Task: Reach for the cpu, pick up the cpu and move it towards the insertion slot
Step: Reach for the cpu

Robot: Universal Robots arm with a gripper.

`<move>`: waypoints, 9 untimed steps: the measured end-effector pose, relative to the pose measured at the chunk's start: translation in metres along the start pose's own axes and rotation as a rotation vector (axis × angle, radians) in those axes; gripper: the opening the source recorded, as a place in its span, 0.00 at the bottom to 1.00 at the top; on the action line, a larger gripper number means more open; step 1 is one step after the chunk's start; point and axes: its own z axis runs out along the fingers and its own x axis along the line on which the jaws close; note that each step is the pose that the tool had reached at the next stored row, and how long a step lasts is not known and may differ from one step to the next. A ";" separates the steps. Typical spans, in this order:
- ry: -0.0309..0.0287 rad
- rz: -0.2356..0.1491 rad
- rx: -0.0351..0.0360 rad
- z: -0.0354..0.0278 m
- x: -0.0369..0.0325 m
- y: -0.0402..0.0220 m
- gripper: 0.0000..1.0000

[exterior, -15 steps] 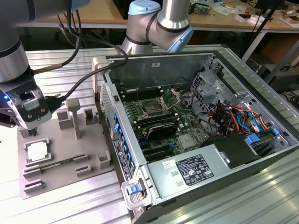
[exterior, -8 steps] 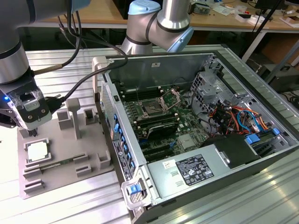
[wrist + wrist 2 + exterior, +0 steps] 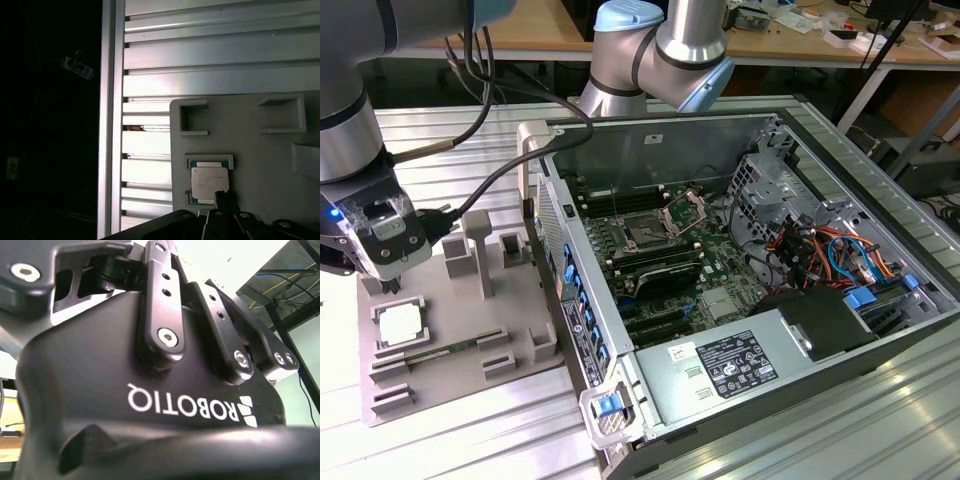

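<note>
The jaws I cannot judge from here: how wide they stand is hidden by the body of the gripper (image 3: 386, 283), which hangs just above the grey tray (image 3: 440, 300) near the edge of the worktop (image 3: 470, 430). The cpu (image 3: 402, 325) lies flat, silver top up, in a shallow square recess close to the tray's edge farthest from the computer case (image 3: 800, 150). In the first wrist view the gripper's dark end overlaps one edge of the cpu (image 3: 210, 182); whether it touches, I cannot tell. I'd reckon the chip light, thin and stiff, its metal lid smooth enough to slip and its underside delicate, so the hold belongs on 2 opposite side edges, squeezed lightly and kept level. The tray's other recesses look mostly bare, though 1 long one holds a green strip (image 3: 445, 352), perhaps a memory board. Inside the open case the insertion slot (image 3: 647, 232) sits on the green board with its bracket (image 3: 685, 210) lifted, apparently empty, well apart from the cpu.
</note>
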 end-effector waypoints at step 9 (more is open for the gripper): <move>0.0000 0.000 0.0000 0.0028 0.0000 -0.0001 0.11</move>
